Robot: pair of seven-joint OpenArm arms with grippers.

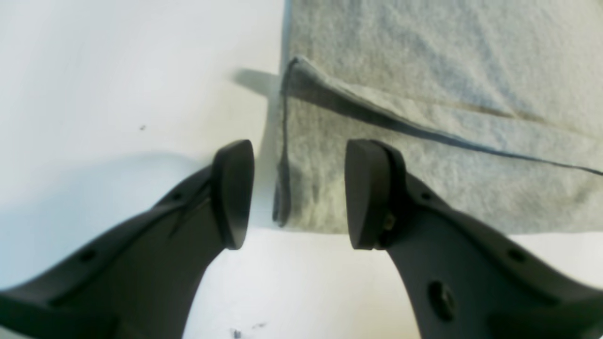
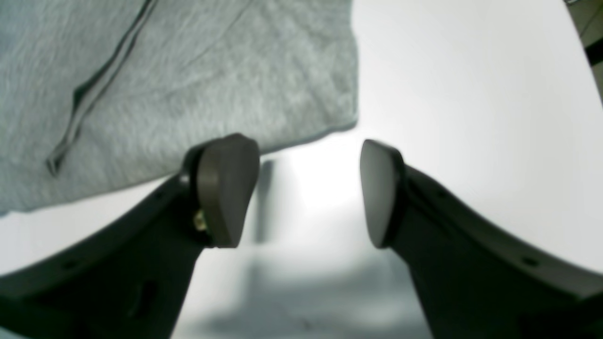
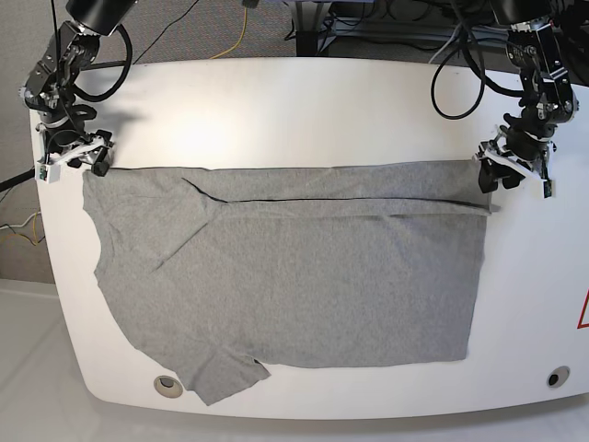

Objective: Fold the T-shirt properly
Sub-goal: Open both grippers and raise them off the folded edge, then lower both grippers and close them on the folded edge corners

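A: How much of the T-shirt [image 1: 424, 141] does the left wrist view catch?

B: Only a corner. The cloth runs off the frame at twelve and three o'clock, and the knit is soft with blur.

A: And the right wrist view?

B: Same story. The T-shirt [image 2: 188, 84] leaves at nine and twelve o'clock. At one o'clock a sliver of something dark is cut by the edge, too little to name.

A: The base view?

B: Both arms are cropped at the top. The left gripper [image 3: 512, 171] and right gripper [image 3: 74, 153] are too small there to read their jaws. A red mark [image 3: 583, 311] on the counter [image 3: 304, 101] is sliced off at three o'clock.
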